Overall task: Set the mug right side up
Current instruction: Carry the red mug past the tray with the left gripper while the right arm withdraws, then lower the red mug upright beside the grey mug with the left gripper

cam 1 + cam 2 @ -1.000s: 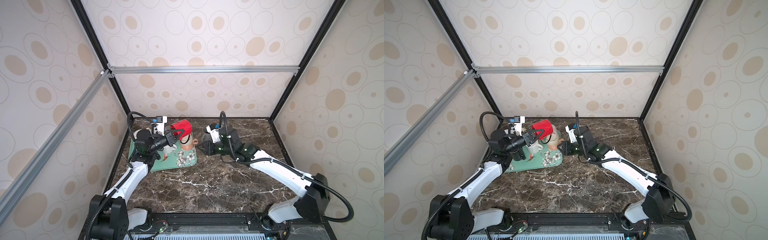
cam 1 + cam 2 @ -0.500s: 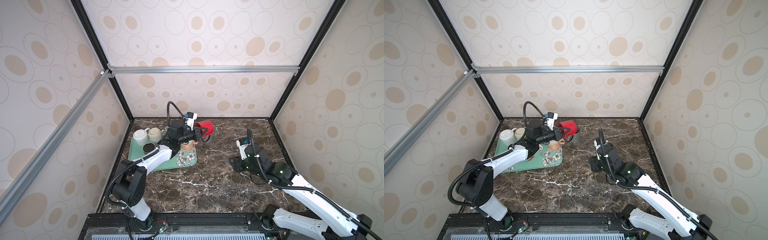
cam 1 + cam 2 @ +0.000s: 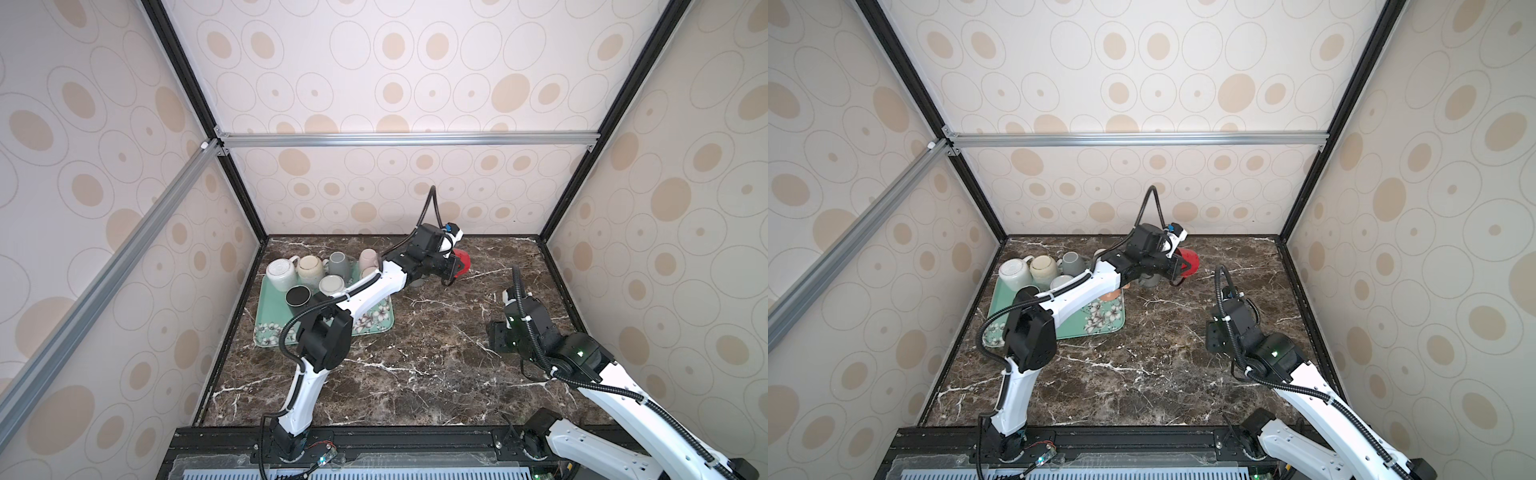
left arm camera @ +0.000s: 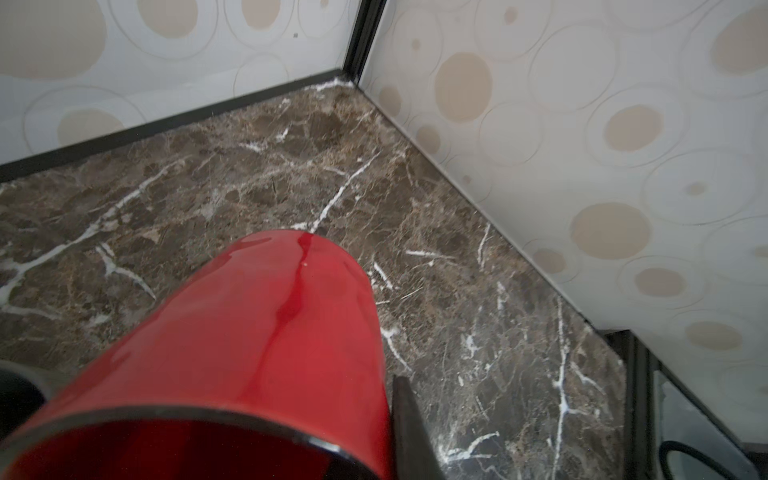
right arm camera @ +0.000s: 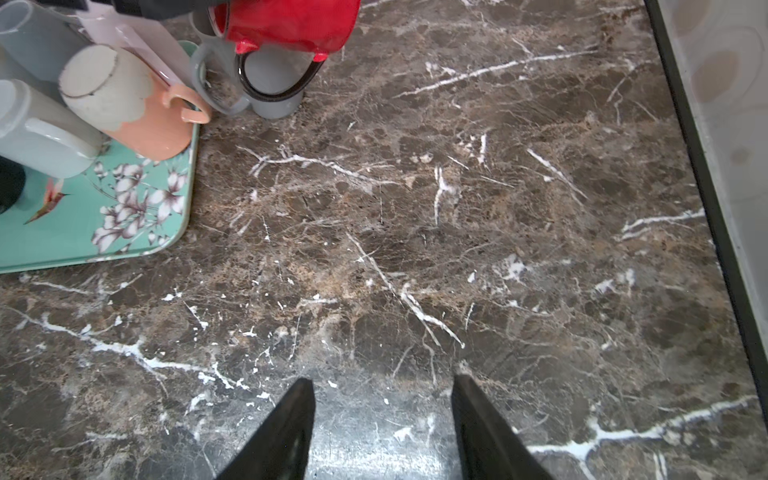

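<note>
Marble table (image 3: 415, 374), dark brown with white veins, walled on three sides. Green floral tray (image 3: 272, 320) sat at the left rear of it, carrying a cluster of mugs (image 3: 309, 268) with their bases up; a peach mug (image 5: 137, 116) stood inverted at the tray's edge nearest the middle. My left arm (image 3: 365, 291) stretched low across the tray toward the rear centre of the table. My right arm (image 3: 582, 361) sat well apart, on the right side. A grey mug (image 5: 270, 91) stood on the marble just off the tray's corner. The red mug (image 3: 461, 262) was at the tip of my left gripper (image 3: 452, 269), beyond the tray and near the back wall, just beside the grey mug and partly in front of it in the right wrist view. It lay on its side: mouth toward my left wrist camera, base pointing away, dark-edged handle (image 5: 278, 83) hanging downward. My left gripper was clamped on it at the rim end; only one finger (image 4: 411, 432) showed beside the red wall. My right gripper (image 5: 382, 378) had its jaws spread, nothing between them, bare marble below.
</note>
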